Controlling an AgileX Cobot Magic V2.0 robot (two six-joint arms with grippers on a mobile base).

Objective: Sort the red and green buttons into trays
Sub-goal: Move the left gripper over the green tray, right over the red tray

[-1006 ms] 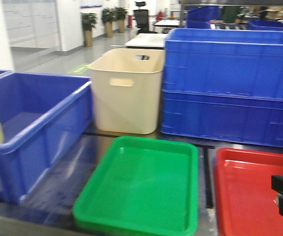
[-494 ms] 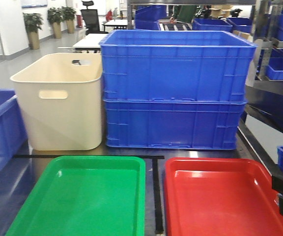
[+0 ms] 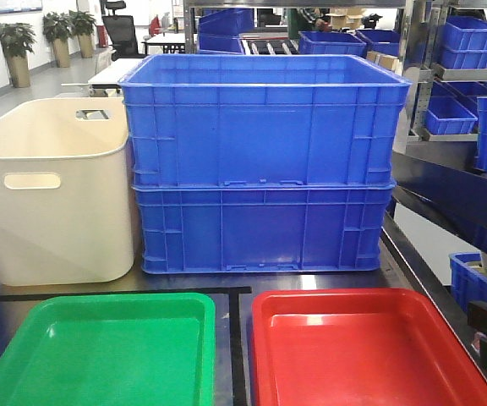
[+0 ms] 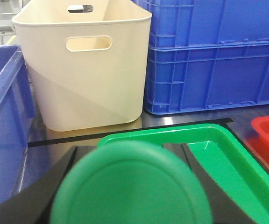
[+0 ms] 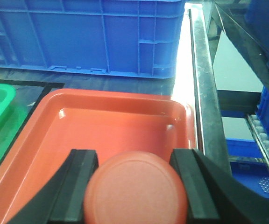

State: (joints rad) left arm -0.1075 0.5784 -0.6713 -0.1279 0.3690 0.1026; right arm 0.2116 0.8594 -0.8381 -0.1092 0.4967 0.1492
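Left pincer (image 4: 127, 148): fingers part-closed on the green button (image 4: 130, 186), the cap blurred and filling the bottom of the wrist view, a dark finger (image 4: 62, 170) on each side. Just past it lies the green tray (image 4: 218, 158), nothing in it; whether the button is over the rim cannot be told. Right pincer (image 5: 133, 161): clamped the same way on the red button (image 5: 135, 191), with the red tray (image 5: 120, 126) below and beyond, nothing inside. Both trays sit side by side on the dark table (image 3: 235, 283), apart, green left, red right, black tape (image 3: 233, 338) between them. Behind the green tray, a cream tub (image 3: 49, 194). Behind the red tray, two stacked blue crates (image 3: 260, 161), just beside the tub. Farther off on the right, shelves (image 3: 472, 76) of small blue bins.
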